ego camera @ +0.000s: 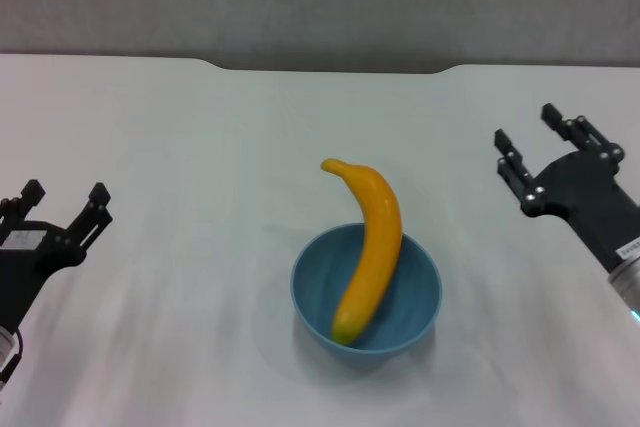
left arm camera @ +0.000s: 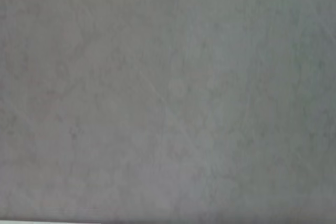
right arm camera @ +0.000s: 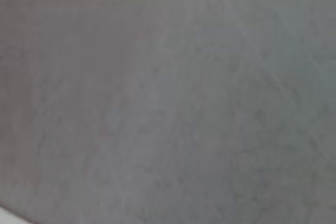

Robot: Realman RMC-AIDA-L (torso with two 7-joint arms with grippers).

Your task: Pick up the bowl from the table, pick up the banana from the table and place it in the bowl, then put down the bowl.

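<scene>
- Bowl (ego camera: 366, 293), light blue: standing on table (ego camera: 180, 147), near front centre.
- Banana (ego camera: 370, 249), yellow: lying in bowl, stem end jutting over far rim.
- Left gripper (ego camera: 62, 205): far left, well apart from bowl, fingers spread, empty.
- Right gripper (ego camera: 528, 142): far right, likewise released, holding nothing.

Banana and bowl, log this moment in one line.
banana in bowl | bowl on table | left gripper open, clear | right gripper open, clear
</scene>
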